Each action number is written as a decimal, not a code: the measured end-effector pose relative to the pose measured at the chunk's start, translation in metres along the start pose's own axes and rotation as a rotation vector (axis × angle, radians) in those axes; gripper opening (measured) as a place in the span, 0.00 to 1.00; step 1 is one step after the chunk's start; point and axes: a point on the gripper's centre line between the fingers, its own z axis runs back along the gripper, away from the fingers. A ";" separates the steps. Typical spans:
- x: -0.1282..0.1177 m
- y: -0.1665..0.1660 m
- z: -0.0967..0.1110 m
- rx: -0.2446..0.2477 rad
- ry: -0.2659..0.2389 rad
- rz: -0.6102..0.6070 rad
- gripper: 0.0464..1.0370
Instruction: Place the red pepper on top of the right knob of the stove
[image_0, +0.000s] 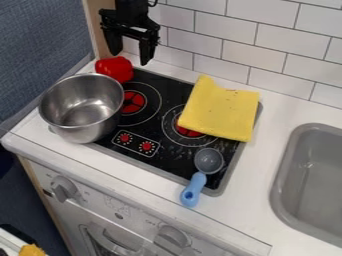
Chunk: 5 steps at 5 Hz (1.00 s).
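Well, spread hand (127, 58) near red pepper (115, 69) at the stove's (175, 162) edge.

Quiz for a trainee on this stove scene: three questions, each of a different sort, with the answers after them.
1. True or false: the red pepper is inside the metal pot.
2. Multiple choice: what lies partly over the right-hand burner?
A) the red pepper
B) the yellow cloth
C) the metal pot
3. Short answer: are the fingers of the gripper open or shut?

Key:
1. False; the red pepper is outside the metal pot, just behind it.
2. B
3. Open.
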 end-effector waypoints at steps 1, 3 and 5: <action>0.002 0.006 -0.005 0.004 0.005 -0.007 0.97; 0.006 0.015 -0.014 0.046 0.018 -0.017 0.97; 0.001 0.020 -0.026 0.059 0.058 -0.003 0.97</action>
